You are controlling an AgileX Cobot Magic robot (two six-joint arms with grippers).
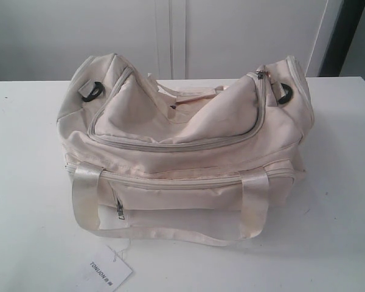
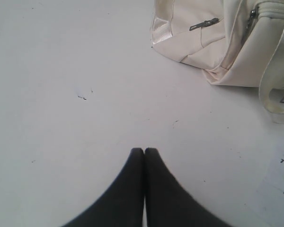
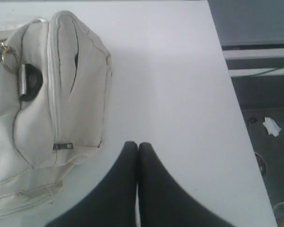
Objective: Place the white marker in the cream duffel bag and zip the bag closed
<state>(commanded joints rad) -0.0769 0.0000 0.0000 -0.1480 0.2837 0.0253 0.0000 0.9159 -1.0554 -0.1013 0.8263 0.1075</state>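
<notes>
Left tool (image 2: 144, 150): black fingers pressed together with nothing between them, over bare desk (image 1: 340, 182); a corner of the bag lies near, not touching.
Right tool (image 3: 134, 144): fingers also pressed together and empty, just beside the bag's end panel.
Paper tag (image 1: 109, 272): flat on the desk at the near edge, printed "TONIJON", in front of the bag.
Cream duffel bag (image 1: 182, 158): sits on the middle of the desk, long side toward the camera.
Near handle (image 1: 85, 194): satin webbing, drooped down the front onto the desk.
Front pocket zip pull (image 1: 120, 210): hangs at the pocket's left end.
Top flap zip (image 1: 170, 146): curved – looks closed along the stretch that shows.
Black strap rings (image 1: 92, 91): one at each end, high on the bag.
Gold keyring (image 3: 8, 59): by the ring at the right tool's end.
Far handle (image 1: 176, 94): slumped behind the flap.
</notes>
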